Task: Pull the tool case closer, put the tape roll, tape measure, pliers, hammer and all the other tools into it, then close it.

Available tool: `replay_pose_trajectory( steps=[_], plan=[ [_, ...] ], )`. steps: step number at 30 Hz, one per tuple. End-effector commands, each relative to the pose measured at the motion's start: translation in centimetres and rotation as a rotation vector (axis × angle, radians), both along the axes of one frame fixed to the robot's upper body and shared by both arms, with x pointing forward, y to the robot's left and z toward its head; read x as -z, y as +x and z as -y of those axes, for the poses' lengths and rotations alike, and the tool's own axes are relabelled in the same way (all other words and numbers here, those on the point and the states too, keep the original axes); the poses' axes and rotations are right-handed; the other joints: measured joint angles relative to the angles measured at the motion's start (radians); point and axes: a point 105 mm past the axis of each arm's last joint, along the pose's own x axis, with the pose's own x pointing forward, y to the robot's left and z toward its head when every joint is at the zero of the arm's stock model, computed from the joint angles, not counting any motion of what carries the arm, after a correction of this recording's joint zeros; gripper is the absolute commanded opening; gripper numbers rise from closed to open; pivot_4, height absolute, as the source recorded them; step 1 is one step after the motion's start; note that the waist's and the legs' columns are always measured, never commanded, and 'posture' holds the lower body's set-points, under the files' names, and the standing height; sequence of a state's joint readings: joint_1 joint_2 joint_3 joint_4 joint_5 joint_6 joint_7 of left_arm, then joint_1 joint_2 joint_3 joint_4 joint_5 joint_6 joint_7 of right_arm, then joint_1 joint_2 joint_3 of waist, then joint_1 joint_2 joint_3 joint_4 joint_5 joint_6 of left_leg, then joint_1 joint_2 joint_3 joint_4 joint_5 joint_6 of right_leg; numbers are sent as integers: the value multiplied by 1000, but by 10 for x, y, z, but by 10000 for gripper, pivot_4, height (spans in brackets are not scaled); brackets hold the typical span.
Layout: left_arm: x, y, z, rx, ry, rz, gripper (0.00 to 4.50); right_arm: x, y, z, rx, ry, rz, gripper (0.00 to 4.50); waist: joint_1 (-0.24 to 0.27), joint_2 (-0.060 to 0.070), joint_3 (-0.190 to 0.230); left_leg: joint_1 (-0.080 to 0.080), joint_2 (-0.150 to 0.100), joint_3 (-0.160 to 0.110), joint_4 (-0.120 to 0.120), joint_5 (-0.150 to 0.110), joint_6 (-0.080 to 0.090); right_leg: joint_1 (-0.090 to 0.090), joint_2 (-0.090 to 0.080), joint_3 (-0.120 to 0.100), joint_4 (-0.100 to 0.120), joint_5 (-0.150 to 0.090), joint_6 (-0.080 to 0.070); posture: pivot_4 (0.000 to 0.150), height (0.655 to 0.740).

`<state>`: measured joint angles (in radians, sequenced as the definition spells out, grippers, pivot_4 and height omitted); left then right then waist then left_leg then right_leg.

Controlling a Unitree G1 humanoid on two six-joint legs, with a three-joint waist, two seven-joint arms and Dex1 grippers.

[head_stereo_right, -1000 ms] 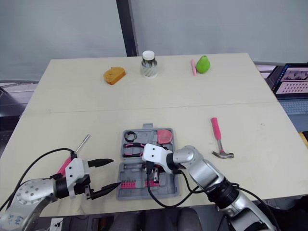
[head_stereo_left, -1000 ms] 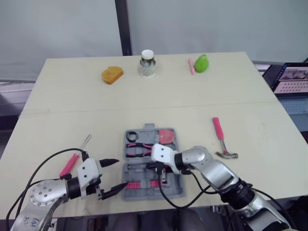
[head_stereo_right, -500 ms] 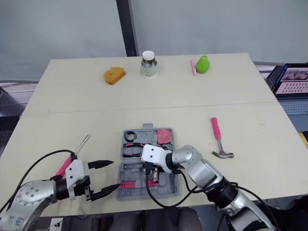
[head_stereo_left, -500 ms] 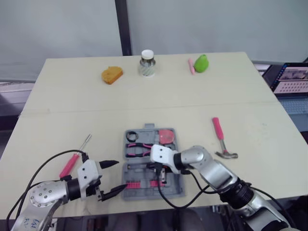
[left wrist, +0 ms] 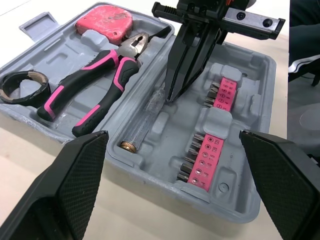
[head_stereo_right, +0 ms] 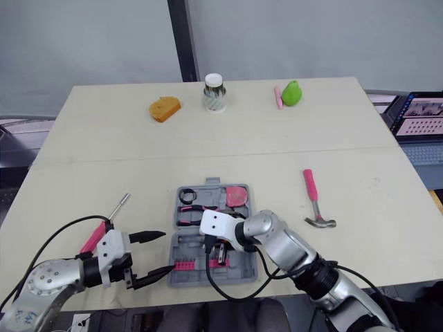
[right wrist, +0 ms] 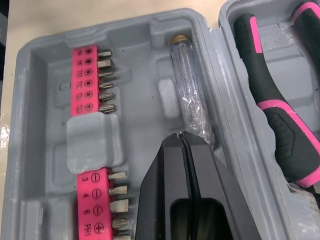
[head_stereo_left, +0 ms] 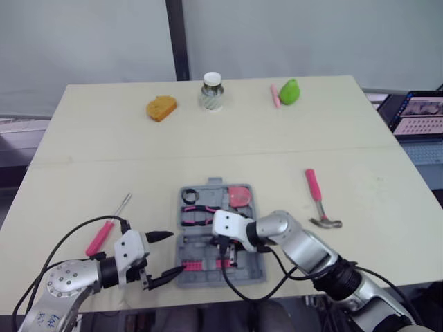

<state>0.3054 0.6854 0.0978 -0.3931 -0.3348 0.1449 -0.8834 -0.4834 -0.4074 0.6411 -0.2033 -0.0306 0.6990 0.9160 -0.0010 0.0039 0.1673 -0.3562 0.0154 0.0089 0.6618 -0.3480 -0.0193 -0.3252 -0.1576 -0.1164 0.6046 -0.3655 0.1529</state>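
The open tool case (head_stereo_left: 253,272) lay at the near edge of a pale bench (head_stereo_left: 208,149) before a grey wall (head_stereo_left: 90,41). The right pincer (left wrist: 171,96), tips pressed together and empty, pointed into the case. The left pincer (head_stereo_left: 174,252) gaped wide just beside it.

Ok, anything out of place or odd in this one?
Nothing spilled or damaged. The hammer and pink screwdriver lie on the table outside the open tool case. The right end effector is shut, its tip at the clear handle lying in the case.
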Motion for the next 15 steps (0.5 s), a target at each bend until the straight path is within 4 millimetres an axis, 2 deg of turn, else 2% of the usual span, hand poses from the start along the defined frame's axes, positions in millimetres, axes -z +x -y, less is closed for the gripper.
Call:
replay_pose_trajectory(
  steps=[1, 8, 15],
  plan=[
    [-7, -3, 6, 26, -10, 26, 45000, -4, -7, 3, -14, 34, -28, 201, 1, 0, 0, 0, 0, 0, 0, 0, 0, 0, 0, 0, 0, 0, 0, 1500, 7400],
    [-7, -2, 6, 27, -12, 24, 45000, -21, 1, 3, -10, 94, 2, 201, -1, 0, 1, -1, 0, 0, 0, 0, 0, -1, 0, 0, 0, 0, 0, 1500, 7400],
    [-6, -2, 8, 32, -15, 24, 45000, -13, 9, 5, 30, 73, 18, 201, -1, 0, 1, -1, 0, 0, 0, 0, 0, -2, 0, 0, 0, 0, 0, 1500, 7400]
  ],
)
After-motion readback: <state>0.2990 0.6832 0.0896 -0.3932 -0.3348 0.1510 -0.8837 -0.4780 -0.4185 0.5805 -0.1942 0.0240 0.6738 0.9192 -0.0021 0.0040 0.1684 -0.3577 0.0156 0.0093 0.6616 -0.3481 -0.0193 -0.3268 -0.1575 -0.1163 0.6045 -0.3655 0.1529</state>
